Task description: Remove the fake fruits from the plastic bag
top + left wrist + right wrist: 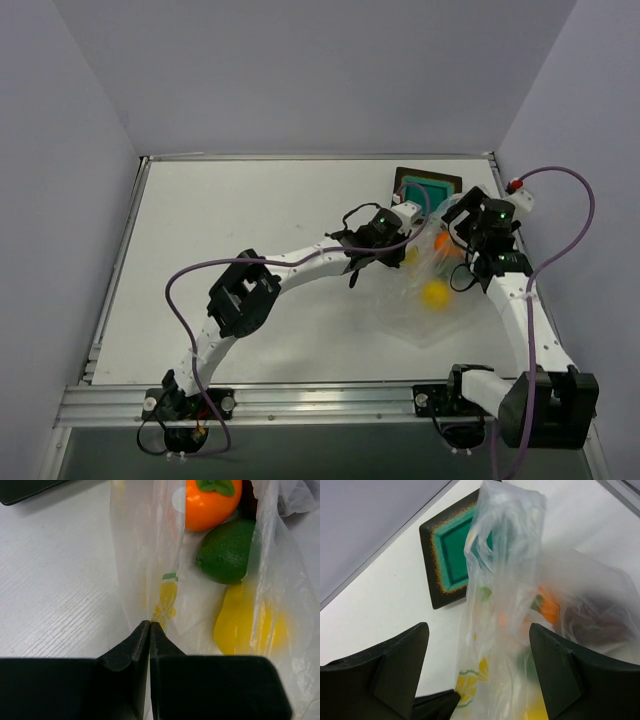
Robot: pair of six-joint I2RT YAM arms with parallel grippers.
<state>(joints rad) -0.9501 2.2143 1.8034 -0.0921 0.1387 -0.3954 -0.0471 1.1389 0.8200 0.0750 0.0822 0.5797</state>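
Observation:
The clear plastic bag (430,300) lies crumpled at the table's right, between my two grippers. In the left wrist view an orange fruit with a green stem (210,505), a green fruit (227,550), a yellow lemon (245,625) and a dark red fruit (248,505) all sit inside the plastic bag (140,555). My left gripper (150,625) is shut, pinching the bag's printed edge a little way above the table. My right gripper (477,635) is open and wide, and a raised fold of the bag (505,555) stands between its fingers (400,665) without being clamped.
A dark square tray with a teal inside (428,185) lies just behind the bag; its rim (452,550) shows past the right gripper. The right wall and the table's back edge run close by. White tabletop (250,220) stretches out to the left.

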